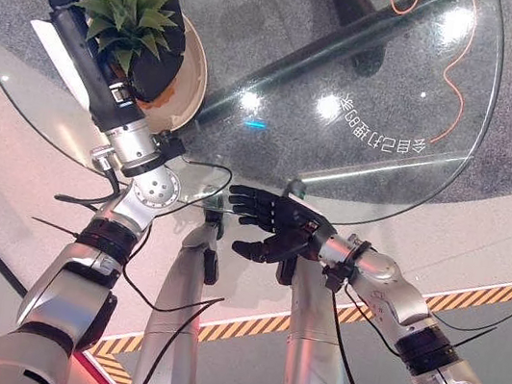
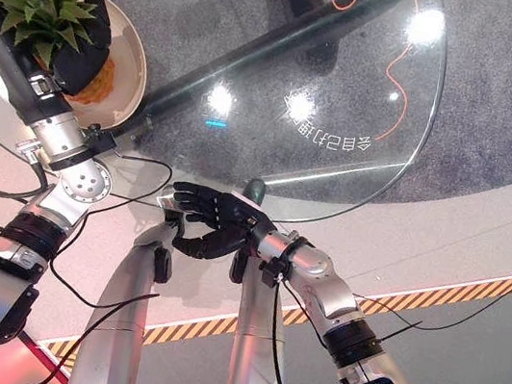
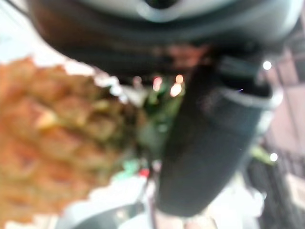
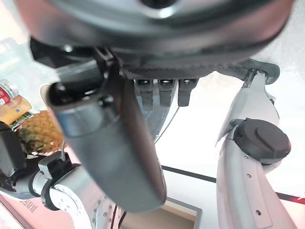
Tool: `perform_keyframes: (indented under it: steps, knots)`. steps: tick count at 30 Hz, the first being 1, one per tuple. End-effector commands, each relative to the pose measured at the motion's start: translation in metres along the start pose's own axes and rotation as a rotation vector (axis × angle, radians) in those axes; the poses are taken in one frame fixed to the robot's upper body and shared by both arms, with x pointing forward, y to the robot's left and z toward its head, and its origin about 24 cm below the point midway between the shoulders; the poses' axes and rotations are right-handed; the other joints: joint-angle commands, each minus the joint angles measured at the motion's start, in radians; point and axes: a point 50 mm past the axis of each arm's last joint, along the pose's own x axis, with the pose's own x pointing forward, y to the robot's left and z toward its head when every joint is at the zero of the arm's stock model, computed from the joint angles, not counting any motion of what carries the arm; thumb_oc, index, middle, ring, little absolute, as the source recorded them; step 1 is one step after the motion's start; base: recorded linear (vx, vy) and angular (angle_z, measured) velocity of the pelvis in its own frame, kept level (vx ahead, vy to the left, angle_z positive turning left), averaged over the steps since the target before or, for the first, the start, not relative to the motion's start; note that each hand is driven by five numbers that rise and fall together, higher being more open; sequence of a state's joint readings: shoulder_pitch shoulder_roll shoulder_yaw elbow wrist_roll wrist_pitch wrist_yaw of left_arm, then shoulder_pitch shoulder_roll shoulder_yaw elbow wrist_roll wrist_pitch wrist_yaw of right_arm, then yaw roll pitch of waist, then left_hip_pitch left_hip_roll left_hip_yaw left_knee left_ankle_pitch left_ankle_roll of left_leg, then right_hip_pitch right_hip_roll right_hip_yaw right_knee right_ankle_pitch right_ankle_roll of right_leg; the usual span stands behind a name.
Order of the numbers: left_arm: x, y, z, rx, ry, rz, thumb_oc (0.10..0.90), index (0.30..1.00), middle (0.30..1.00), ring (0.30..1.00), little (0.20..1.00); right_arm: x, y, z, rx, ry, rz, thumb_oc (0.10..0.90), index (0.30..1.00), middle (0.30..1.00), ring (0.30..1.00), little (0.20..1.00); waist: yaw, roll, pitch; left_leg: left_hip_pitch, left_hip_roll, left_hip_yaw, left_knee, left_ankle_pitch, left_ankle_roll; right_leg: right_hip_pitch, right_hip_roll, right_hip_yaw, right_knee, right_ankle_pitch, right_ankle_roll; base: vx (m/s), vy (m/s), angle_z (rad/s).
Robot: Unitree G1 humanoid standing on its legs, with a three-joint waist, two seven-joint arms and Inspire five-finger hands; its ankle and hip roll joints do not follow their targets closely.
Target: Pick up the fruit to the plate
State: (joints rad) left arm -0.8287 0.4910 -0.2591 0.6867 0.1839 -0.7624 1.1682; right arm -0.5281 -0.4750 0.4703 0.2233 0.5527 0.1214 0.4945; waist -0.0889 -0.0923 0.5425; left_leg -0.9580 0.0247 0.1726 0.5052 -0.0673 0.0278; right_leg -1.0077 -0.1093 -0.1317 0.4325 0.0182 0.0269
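Left hand [image 1: 154, 69] clamped round a pineapple [image 2: 94, 79], held right over the cream plate [image 1: 195, 70] on the glass worktop [image 1: 369, 93], leafy crown [image 1: 121, 0] pointing up, so long axis roughly across the forearm. Probably just lowering and letting go left. Right hand [image 1: 271, 219] idle near the worktop's near edge, fingers relaxed and apart, well clear of the fruit.

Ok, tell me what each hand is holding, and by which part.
The left hand grips the pineapple round its body, below the leafy crown, over the plate. The right hand is open and holds nothing.
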Motion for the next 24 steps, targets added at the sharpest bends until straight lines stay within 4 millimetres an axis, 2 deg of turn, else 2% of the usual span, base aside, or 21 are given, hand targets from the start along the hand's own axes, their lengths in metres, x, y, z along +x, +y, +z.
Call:
perform_keyframes:
  steps: [1, 10, 24]
  knots:
    - [0.021, 0.006, 0.016, -0.107, -0.088, 0.08, 0.8, 0.9, 0.9, 0.9, 0.9, 0.004, 0.023, 0.014, 0.016, -0.128, 0.124, 0.8, 0.9, 0.9, 0.9, 0.9, 0.026, 0.011, -0.023, 0.06, -0.081, 0.003, -0.103, 0.041, -0.04, 0.062, 0.078, -0.049, -0.007, 0.031, 0.03, 0.0, 0.0, 0.0]
    - [0.018, 0.017, 0.01, -0.09, -0.057, 0.088, 0.8, 0.9, 0.9, 0.9, 0.9, 0.004, 0.024, 0.014, 0.015, -0.136, 0.125, 0.8, 0.9, 0.9, 0.9, 0.9, 0.036, 0.025, -0.023, 0.094, -0.076, 0.005, -0.124, 0.045, -0.042, 0.092, 0.07, -0.053, -0.016, 0.022, 0.03, -0.01, -0.031, 0.0]
    - [0.003, 0.036, -0.006, -0.058, 0.062, 0.037, 0.8, 0.9, 0.9, 0.9, 0.9, 0.001, 0.027, 0.011, 0.01, -0.149, 0.137, 0.8, 0.9, 0.9, 0.9, 0.9, 0.055, 0.035, -0.023, 0.172, -0.064, -0.006, -0.155, 0.051, -0.045, 0.165, 0.062, -0.064, -0.028, 0.005, 0.035, -0.02, -0.07, 0.0]
